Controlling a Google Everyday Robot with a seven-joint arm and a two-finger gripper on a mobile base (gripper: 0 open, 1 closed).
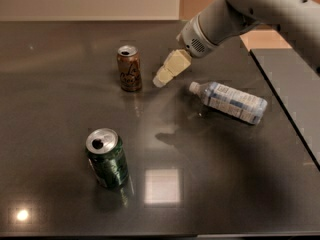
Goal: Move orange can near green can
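Observation:
The orange can (129,68) stands upright at the back left of the dark table (60,134). It is orange-brown with pale lettering and a silver top. The green can (107,158) stands upright at the front left, well apart from the orange one. My gripper (161,79) hangs from the arm reaching in from the upper right. Its pale tip is just right of the orange can, close to it and not touching it. It holds nothing.
A plastic water bottle (230,102) with a white cap lies on its side right of the gripper. The table's right edge (285,109) runs diagonally, with another dark surface beyond it. A wall stands behind the table.

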